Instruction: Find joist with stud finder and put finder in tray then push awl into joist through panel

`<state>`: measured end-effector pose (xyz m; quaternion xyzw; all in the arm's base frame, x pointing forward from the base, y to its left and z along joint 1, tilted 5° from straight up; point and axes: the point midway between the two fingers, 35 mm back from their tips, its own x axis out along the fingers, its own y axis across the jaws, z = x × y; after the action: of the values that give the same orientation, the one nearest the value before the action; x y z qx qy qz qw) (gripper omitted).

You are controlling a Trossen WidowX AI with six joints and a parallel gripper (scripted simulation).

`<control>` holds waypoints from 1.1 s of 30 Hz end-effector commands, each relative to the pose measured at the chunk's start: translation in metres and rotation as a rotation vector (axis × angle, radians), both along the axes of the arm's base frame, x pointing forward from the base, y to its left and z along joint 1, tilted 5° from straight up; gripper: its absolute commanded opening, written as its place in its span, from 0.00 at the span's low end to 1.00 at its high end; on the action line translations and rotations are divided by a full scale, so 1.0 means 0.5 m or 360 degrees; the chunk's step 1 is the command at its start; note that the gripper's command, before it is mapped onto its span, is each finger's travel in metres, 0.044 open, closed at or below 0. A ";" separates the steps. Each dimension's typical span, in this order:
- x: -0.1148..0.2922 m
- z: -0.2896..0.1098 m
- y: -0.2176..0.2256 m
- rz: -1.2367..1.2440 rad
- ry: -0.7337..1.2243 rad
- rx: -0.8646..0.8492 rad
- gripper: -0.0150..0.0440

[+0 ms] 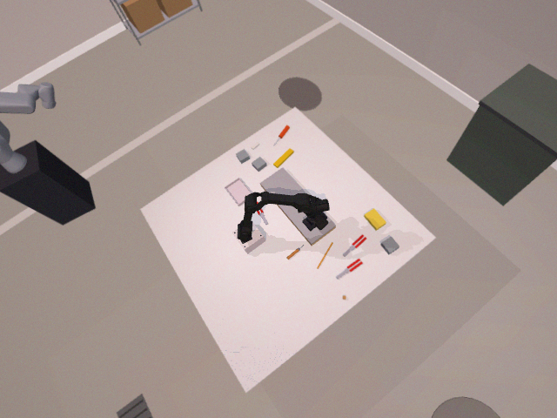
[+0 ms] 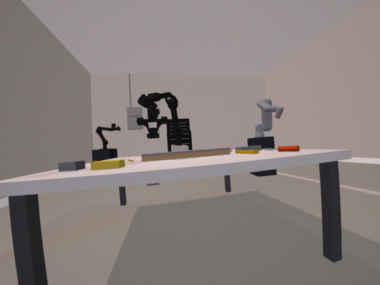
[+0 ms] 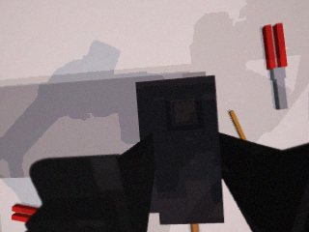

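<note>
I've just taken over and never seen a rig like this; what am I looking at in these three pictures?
One black robot arm is mounted on a white table. The top picture looks down, the exterior one sees across from table height, and the wrist one looks past the fingers. Its gripper holds a dark block-shaped tool, presumably the stud finder, above the grey panel. Around lie a pink tray, pliers-like red-handled tools and small blocks.
</note>
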<state>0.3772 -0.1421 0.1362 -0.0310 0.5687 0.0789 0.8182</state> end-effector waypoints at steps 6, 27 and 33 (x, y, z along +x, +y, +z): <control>0.024 0.003 0.111 0.0212 -0.0009 -0.0016 0.25; 0.011 -0.005 0.391 0.0737 -0.0020 -0.0052 0.25; -0.011 -0.008 0.466 0.0886 -0.0026 -0.0062 0.25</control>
<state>0.3778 0.0733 0.1322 -0.1887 0.5386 0.2751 0.7737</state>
